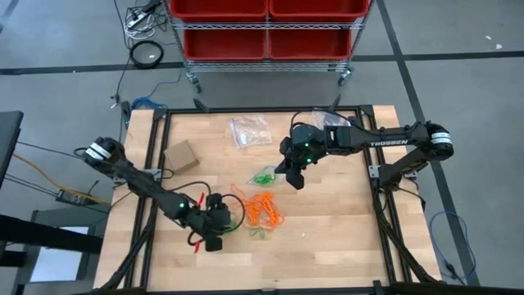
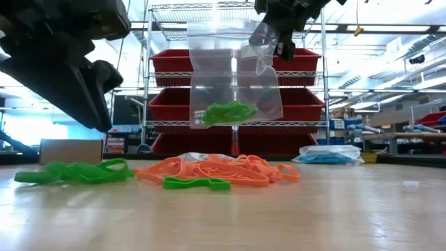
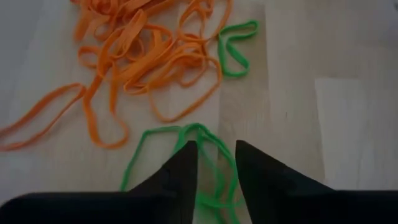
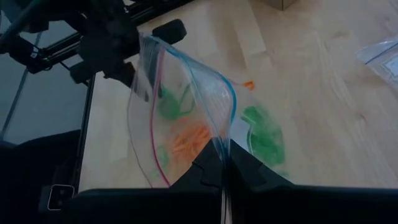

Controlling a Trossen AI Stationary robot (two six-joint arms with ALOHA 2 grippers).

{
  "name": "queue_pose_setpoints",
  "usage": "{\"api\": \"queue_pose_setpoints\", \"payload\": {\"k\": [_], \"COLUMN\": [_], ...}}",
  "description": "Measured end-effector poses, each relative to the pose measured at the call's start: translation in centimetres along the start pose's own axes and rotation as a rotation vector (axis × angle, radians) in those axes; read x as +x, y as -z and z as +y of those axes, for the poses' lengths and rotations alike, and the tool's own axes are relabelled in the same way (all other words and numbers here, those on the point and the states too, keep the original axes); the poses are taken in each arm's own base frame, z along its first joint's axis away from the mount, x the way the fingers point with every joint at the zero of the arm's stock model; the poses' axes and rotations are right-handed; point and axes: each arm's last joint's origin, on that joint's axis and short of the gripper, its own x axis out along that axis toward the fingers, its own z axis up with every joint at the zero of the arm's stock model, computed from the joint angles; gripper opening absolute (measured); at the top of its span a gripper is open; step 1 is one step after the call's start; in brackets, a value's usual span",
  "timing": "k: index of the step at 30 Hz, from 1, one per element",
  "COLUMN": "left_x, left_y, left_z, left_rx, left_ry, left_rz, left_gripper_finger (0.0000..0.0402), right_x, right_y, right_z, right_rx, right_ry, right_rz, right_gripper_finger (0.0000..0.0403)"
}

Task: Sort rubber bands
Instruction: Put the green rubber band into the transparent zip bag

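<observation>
Rubber bands (image 1: pixel 264 208) lie loose on the wooden table (image 1: pixel 344 238), an orange tangle with a few green loops (image 3: pixel 205 162) beside it; more green ones already sit inside the clear bag (image 2: pixel 233 73) that the right gripper (image 4: pixel 222 163) holds aloft, its fingers clenched on the bag's rim. They look light, limp and stretchy, apt to snag and drag neighbours along; the left gripper (image 3: pixel 216 163) hovers over 1 green loop with its fingers parted, straddling a strand, so pinching a single free strand away from the orange clump seems best.
</observation>
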Motion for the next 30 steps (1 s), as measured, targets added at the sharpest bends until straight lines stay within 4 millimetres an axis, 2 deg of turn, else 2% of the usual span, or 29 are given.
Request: {"api": "queue_pose_setpoints", "payload": {"k": [7, 19, 25, 30], "left_x": [0.2, 1.9, 2.4, 3.1], "left_y": [0.6, 4.3, 4.8, 5.5], "left_z": [0.4, 2.8, 2.9, 3.8], "left_rx": [0.009, -0.067, -0.059, -0.125], "left_ry": [-0.059, -0.275, -0.196, -0.106], "left_rz": [0.042, 0.053, 0.035, -0.034], "left_gripper_finger": [0.012, 0.0117, 0.0117, 0.0118], "right_x": [0.0, 0.0, 0.0, 0.0], "right_y": [0.0, 0.0, -0.1, -0.2], "right_z": [0.0, 0.0, 0.0, 0.1], "right_rx": [-0.003, -0.004, -0.005, -0.01], "right_ry": [0.0, 0.001, 0.0, -0.007], "right_rz": [-0.001, -0.001, -0.005, -0.024], "right_gripper_finger": [0.0, 0.0, 0.0, 0.0]}}
